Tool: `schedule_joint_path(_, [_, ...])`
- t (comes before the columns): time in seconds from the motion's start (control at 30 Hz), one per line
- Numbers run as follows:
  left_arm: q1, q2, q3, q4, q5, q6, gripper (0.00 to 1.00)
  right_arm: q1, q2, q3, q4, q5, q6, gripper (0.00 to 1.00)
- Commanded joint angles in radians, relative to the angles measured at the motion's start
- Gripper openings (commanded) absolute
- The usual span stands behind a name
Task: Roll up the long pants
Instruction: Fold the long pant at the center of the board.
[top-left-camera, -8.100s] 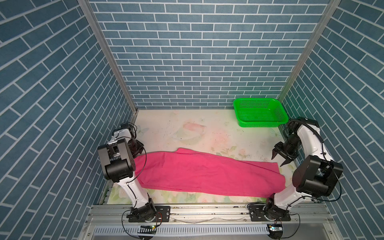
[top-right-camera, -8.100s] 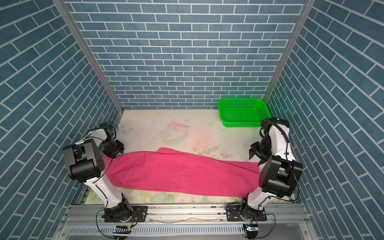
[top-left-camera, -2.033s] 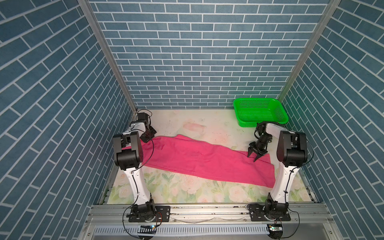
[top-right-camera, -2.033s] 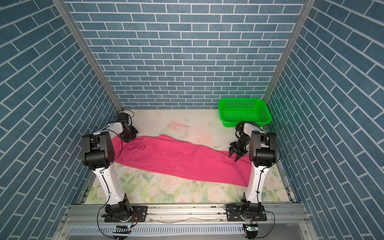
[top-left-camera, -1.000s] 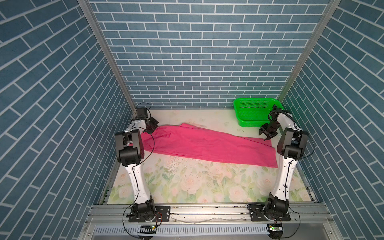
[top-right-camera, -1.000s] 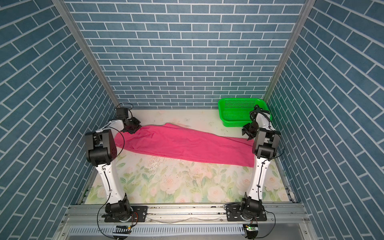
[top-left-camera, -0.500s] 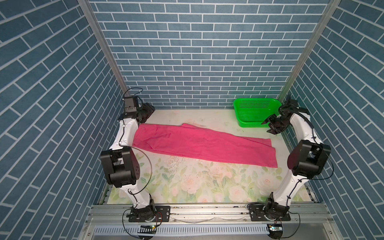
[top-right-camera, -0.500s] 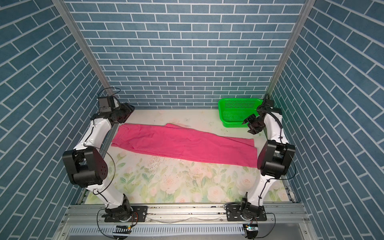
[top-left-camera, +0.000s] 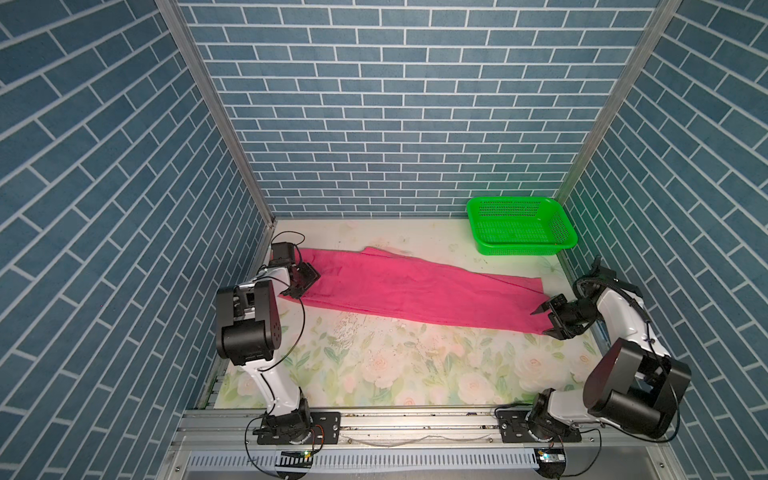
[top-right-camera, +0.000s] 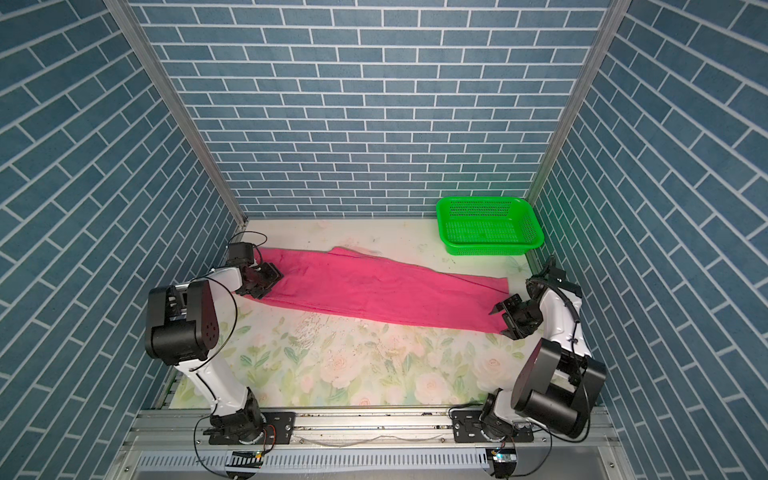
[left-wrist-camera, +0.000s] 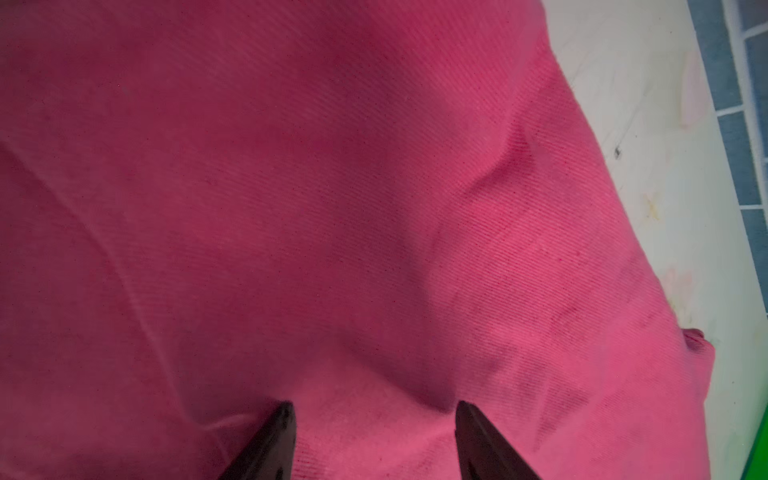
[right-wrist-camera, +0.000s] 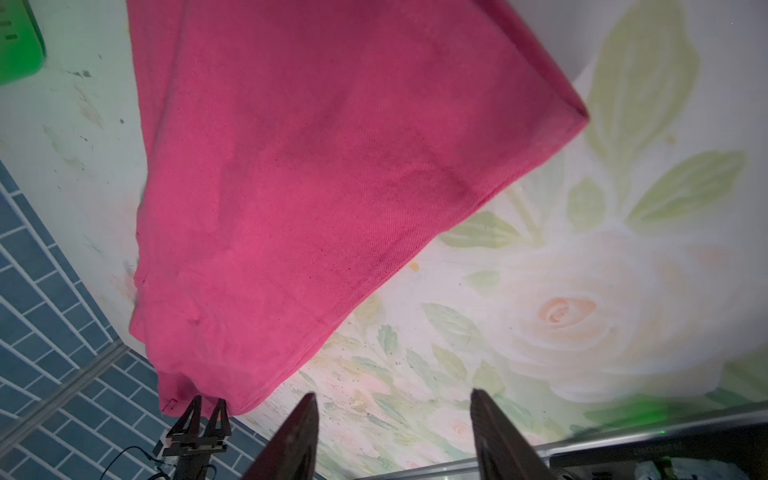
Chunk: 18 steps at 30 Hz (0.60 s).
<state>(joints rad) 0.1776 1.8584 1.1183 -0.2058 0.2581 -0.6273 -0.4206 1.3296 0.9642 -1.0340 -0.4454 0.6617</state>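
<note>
Blue brick walls box in a floral mat (top-left-camera: 374, 365). The long pants (top-left-camera: 415, 286) lie flat across it, one hem near the green basket (top-left-camera: 519, 252) and the other end far from it. They look smoothed out ready for rolling. Your left gripper (top-left-camera: 305, 280) hangs over the far end and your right gripper (top-left-camera: 542, 322) sits just off the basket-side hem. Both have their jaws parted and empty. The mat beyond the pants' long edge, away from the basket, is bare, so you have room there.

A robot lab cell: brick-print panels (top-left-camera: 399, 124), aluminium rail (top-left-camera: 415, 428), floral tabletop (top-left-camera: 395, 365).
</note>
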Motion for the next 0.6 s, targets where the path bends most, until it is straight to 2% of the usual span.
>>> schedule_joint_path(0.0, [0.003,0.029,0.056,0.056,0.007,0.021,0.65,-0.014,-0.089,-0.098,0.05,0.035,0.15,0.58])
schedule_joint_path(0.17, [0.005,0.059,0.124,0.035,0.028,0.011,0.65,-0.014,-0.255,-0.336,0.228,0.076,0.467,0.56])
schedule_joint_path(0.27, [0.003,0.059,0.148,0.034,0.052,-0.032,0.64,-0.017,-0.23,-0.348,0.321,0.108,0.537,0.56])
schedule_joint_path(0.4, [-0.019,0.029,0.165,0.047,0.105,-0.121,0.62,-0.021,-0.033,-0.117,0.32,0.136,0.435,0.55])
schedule_joint_path(0.57, [-0.129,0.02,0.23,0.091,0.162,-0.203,0.6,-0.03,0.224,0.278,0.166,0.196,0.214,0.55])
